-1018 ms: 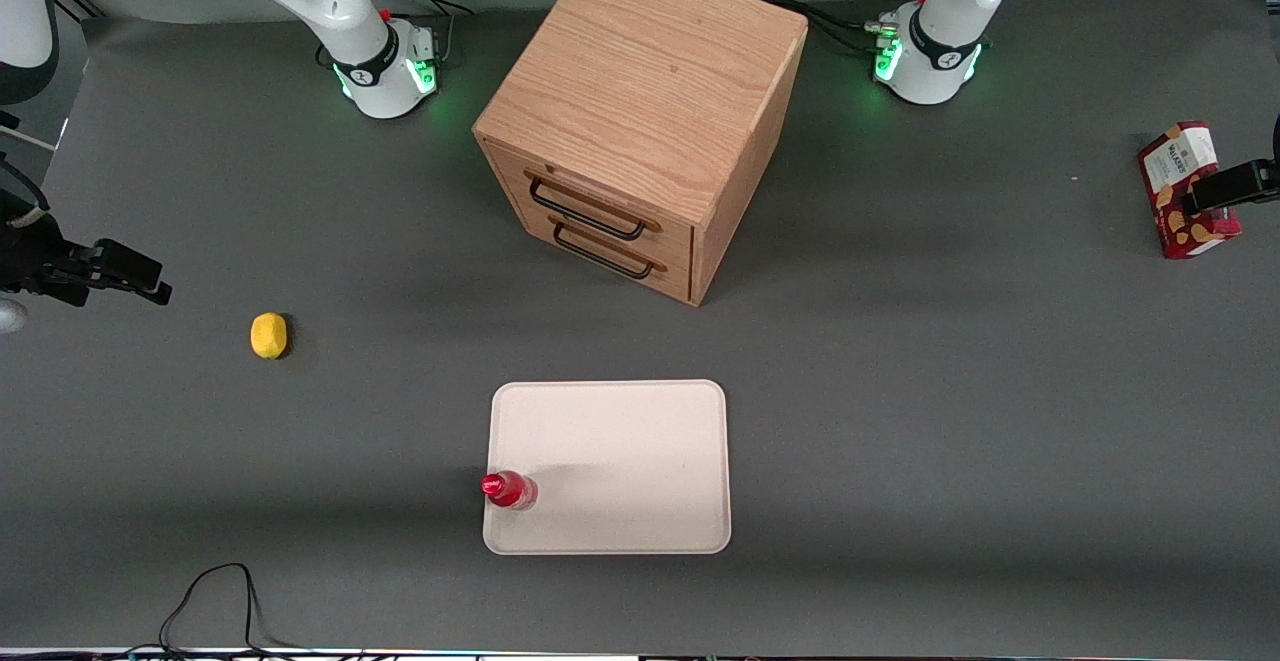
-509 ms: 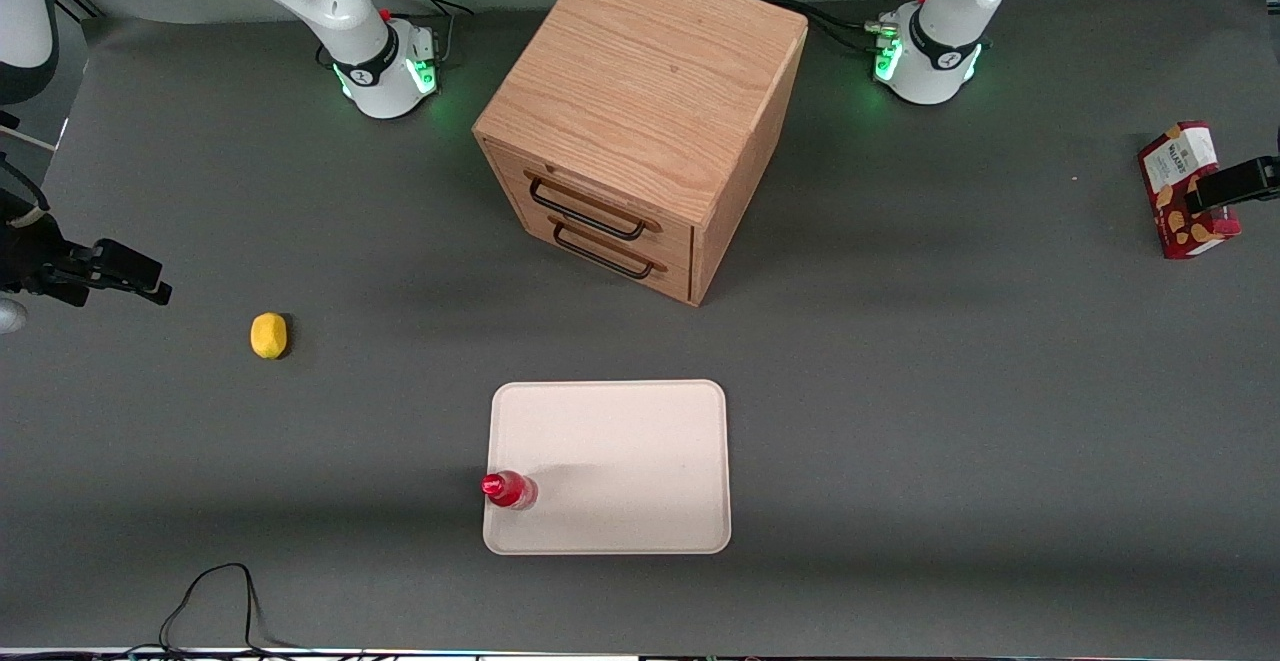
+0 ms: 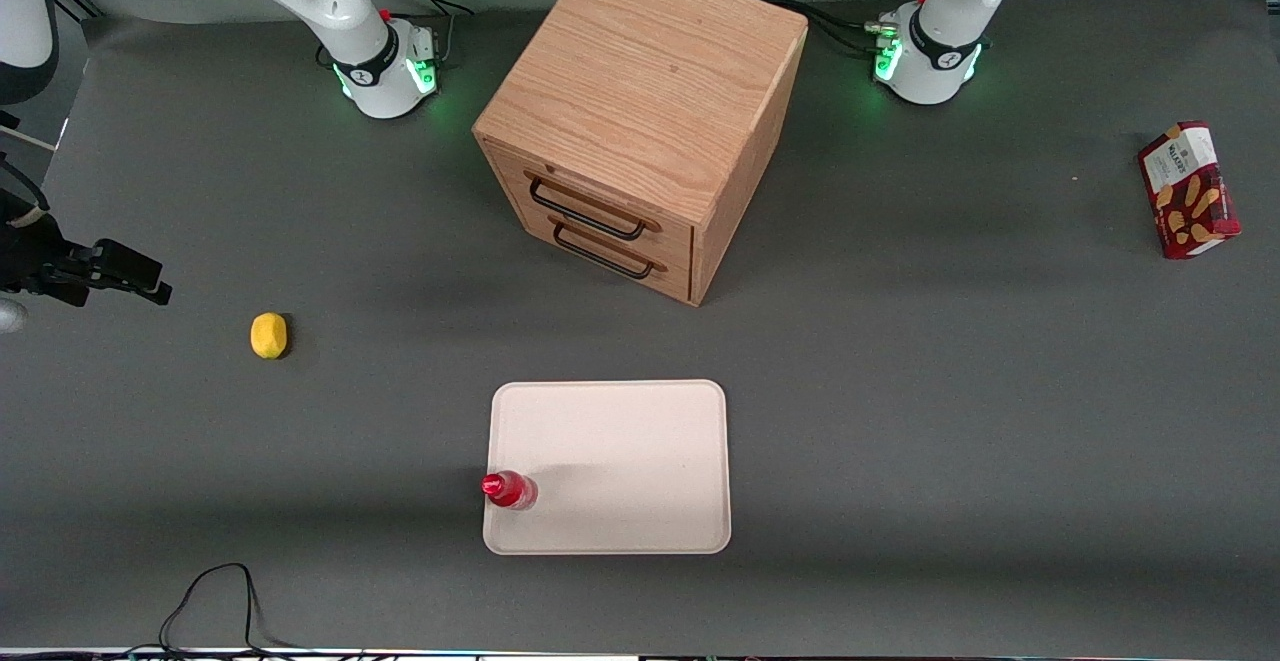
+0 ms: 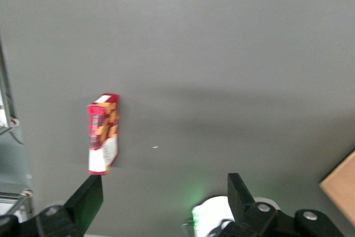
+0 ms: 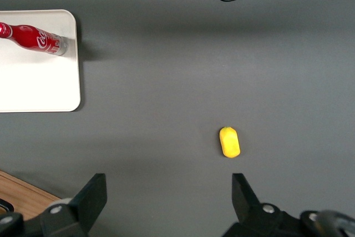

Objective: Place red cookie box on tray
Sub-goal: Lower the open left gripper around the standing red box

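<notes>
The red cookie box (image 3: 1188,191) lies flat on the grey table at the working arm's end, with its white label and cookie pictures facing up. In the left wrist view it (image 4: 104,132) shows narrow. The cream-white tray (image 3: 640,441) lies near the front camera at mid-table, and its corner shows in the right wrist view (image 5: 33,81). My left gripper (image 4: 163,195) is out of the front view. In the left wrist view it hangs open and empty above the table, with one fingertip (image 4: 89,198) close to the box's end but apart from it.
A wooden drawer cabinet (image 3: 640,121) stands mid-table, farther from the front camera than the tray. A red-capped bottle (image 3: 508,489) stands on the tray's corner. A yellow lemon (image 3: 268,334) lies toward the parked arm's end. A black cable (image 3: 210,601) loops at the front edge.
My left gripper, which hovered over the cookie box at the front view's edge, has drawn back out of that view. The box has not moved.
</notes>
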